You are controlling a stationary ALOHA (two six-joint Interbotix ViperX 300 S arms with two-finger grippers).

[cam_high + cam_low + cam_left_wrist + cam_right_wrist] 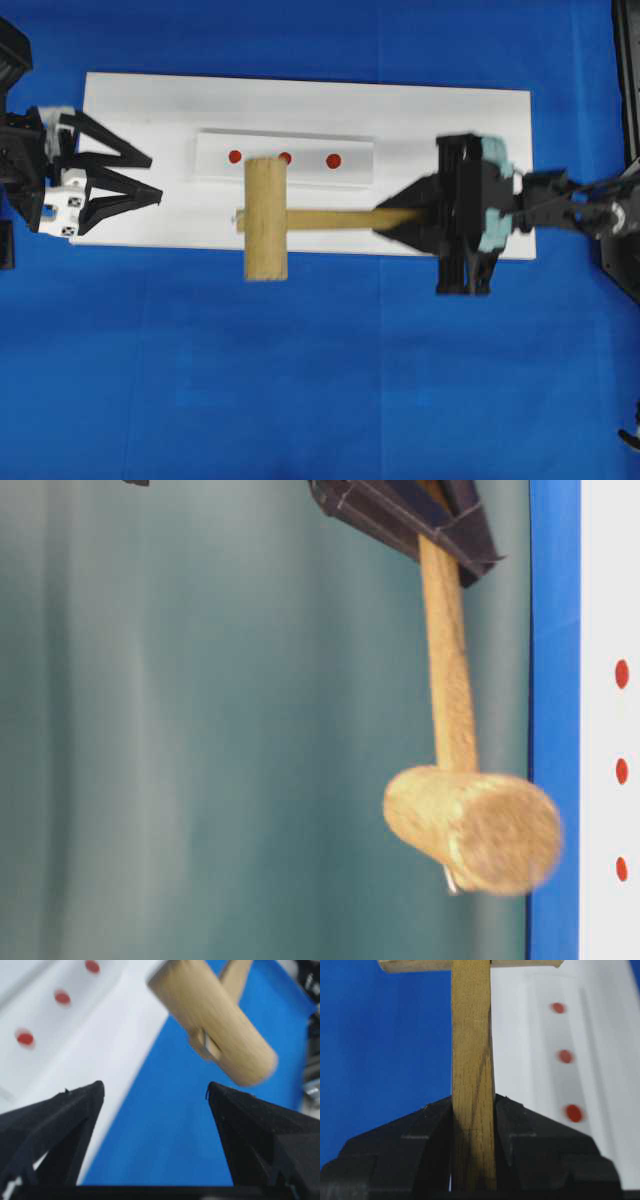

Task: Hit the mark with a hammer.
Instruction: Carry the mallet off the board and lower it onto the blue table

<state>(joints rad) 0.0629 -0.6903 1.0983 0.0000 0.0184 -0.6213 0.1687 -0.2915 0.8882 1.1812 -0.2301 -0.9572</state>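
Right claw grips the wooden hammer (266,218) by its handle, head over the white board's near edge.

The hammer is pale, grainy wood: one thick cylindrical head crossing a long, slim, square-edged handle. In the overhead view the head lies across the front edge of the flat white board (450,115), partly covering the middle one of three round red marks (285,158). These marks sit in a row on a raised white strip (355,150). The right claw (415,217), black with wedge-shaped fingers, is clamped on the handle's end. The left claw (150,176), also black, hangs spread wide with nothing in it at the board's left end. Smooth blue cloth covers the tabletop (320,380).
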